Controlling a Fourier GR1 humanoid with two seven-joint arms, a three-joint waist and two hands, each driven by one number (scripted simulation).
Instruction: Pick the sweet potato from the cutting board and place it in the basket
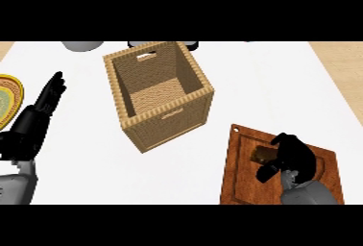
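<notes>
While gripping: right hand, fingers curled round potato on board, ready for lifting.
Left hand: resting at left, fingers straight, clear of path.
Basket: mouth up, near board, for dropping in.

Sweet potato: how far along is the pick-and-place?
Done: the reach, with the right hand over the cutting board. In hand: the grasp; it curls round the sweet potato, which is not visibly lifted yet. To do: lift, carry to the basket, release. The left hand rests open at the view's left.
</notes>
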